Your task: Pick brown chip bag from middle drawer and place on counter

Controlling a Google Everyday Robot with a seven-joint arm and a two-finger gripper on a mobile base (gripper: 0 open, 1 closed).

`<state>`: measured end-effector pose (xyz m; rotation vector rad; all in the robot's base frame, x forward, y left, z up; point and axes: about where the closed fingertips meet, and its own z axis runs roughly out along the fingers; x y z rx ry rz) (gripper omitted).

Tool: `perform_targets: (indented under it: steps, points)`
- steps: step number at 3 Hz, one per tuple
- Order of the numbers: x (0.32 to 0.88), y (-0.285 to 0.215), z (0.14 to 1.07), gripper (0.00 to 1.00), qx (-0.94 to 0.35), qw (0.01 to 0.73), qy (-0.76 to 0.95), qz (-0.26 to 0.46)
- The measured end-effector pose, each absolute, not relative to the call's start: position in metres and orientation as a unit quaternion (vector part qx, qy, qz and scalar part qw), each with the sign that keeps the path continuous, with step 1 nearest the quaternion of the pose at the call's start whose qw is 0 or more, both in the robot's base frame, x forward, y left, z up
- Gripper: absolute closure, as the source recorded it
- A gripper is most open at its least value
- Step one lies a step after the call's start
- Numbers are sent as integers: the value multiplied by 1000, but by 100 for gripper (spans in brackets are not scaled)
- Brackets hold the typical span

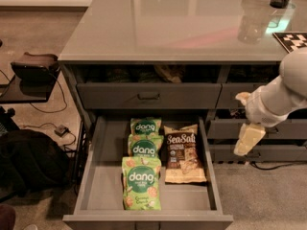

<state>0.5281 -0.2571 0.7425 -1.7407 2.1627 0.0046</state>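
One brown chip bag [183,153] lies flat in the open middle drawer [96,176], low in the middle of the frame. Just left of it are three green bags [144,147] in a row. The big tabletop [168,28] fills the top. One pincer [248,140] hangs at the right, outside the drawer, holding nothing; it is wide open
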Motion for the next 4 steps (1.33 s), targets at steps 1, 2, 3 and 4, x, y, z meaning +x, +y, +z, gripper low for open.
perform_targets:
  steps: [1,2,3,4]
  points:
    - [537,-257,702,0,-606,170,777,19]
    - [549,-252,671,0,-598,164,783,38]
    - [566,-236,634,0,-593,148,789,63]
    - [566,-236,633,0,-593,148,789,63]
